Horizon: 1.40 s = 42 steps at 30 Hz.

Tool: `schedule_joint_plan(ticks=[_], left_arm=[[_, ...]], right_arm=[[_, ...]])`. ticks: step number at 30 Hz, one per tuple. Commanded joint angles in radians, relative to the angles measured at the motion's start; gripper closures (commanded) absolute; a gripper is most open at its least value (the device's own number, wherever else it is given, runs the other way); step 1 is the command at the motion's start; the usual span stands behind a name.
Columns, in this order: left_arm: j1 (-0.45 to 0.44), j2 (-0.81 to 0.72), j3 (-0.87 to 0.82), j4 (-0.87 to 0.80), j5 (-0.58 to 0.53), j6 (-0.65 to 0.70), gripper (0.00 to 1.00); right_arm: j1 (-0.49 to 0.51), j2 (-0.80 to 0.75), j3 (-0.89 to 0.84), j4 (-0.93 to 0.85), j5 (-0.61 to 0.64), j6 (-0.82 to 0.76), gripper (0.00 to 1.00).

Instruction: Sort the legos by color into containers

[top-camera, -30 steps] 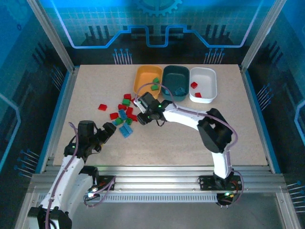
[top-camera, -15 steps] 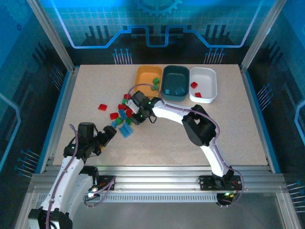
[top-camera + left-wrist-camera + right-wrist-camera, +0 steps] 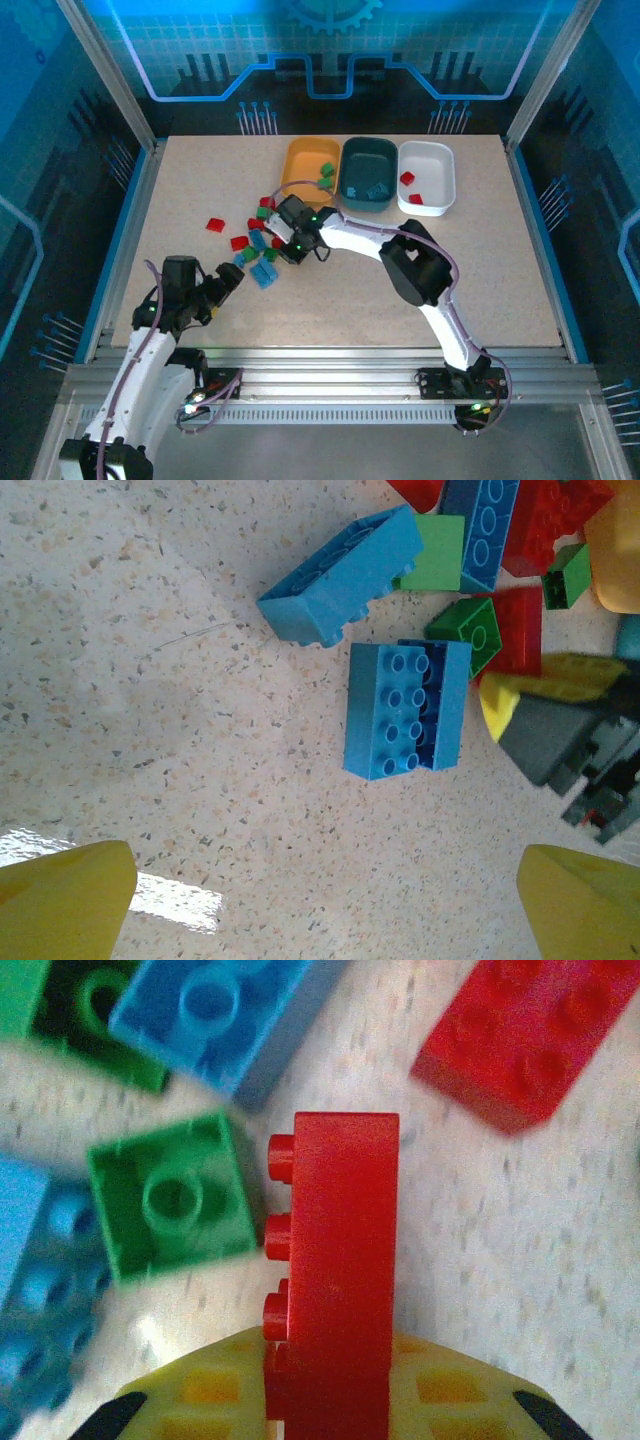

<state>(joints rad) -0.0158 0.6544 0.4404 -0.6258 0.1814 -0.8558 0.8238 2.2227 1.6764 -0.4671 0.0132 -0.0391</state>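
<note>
Top external: right gripper (image 3: 286, 238) shifted left, clamping red brick (image 3: 335, 1260).

A red brick (image 3: 335, 1260) stands on edge between the yellow pads (image 3: 200, 1390) of the right hand (image 3: 330, 1385), its studs pointing left and both pads against its faces. Just left lies a green brick (image 3: 175, 1195), hollow side up. A blue brick (image 3: 215, 1010) and a second red brick (image 3: 525, 1035) lie farther off on the speckled table (image 3: 520, 1260).

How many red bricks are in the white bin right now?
2. The first red brick lies by the left wall of the white bin; the second red brick lies by its near wall. The bin's floor is in plain view, so none seems hidden.
</note>
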Motion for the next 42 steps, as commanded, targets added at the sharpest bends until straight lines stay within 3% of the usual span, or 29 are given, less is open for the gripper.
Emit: schedule_joint_plan(ticks=[1,6,12,16,19,23,28,30,32,35,39,42], left_arm=[[0.011,0.018,0.033,0.03,0.038,0.009,0.01],[0.008,0.087,0.054,0.105,0.095,0.044,0.01],[-0.072,0.239,0.1,0.259,0.119,0.018,0.05],[-0.203,0.444,0.277,0.272,0.038,0.075,0.03],[-0.216,0.593,0.376,0.291,0.083,0.074,0.04],[-0.216,0.702,0.463,0.298,0.09,0.079,0.04],[-0.215,0.783,0.547,0.266,0.108,0.1,0.02],[-0.215,0.801,0.563,0.255,0.108,0.107,0.02],[-0.214,0.817,0.583,0.247,0.1,0.122,0.01],[-0.212,0.851,0.632,0.222,0.063,0.166,0.01],[-0.196,0.939,0.735,0.157,0.013,0.2,0.02],[-0.181,1.012,0.805,0.131,-0.032,0.222,0.11]], right_arm=[[0.004,-0.147,-0.089,0.018,-0.025,-0.009,0.82],[-0.014,-0.35,-0.244,0.083,0.015,0.017,0.82],[-0.227,-0.477,-0.311,0.087,0.161,0.117,0.82],[-0.45,-0.449,-0.283,0.057,0.231,0.267,0.81],[-0.597,-0.361,-0.208,0.002,0.183,0.312,0.81],[-0.699,-0.233,-0.094,-0.069,0.135,0.321,0.81],[-0.734,-0.099,0.031,-0.125,0.129,0.324,0.78],[-0.739,-0.075,0.057,-0.136,0.133,0.327,0.72],[-0.738,-0.098,0.046,-0.12,0.12,0.331,0.57],[-0.728,-0.23,-0.051,-0.038,0.093,0.362,0.48],[-0.684,-0.441,-0.198,0.021,0.152,0.423,0.46],[-0.589,-0.609,-0.357,0.094,0.185,0.452,0.45]])
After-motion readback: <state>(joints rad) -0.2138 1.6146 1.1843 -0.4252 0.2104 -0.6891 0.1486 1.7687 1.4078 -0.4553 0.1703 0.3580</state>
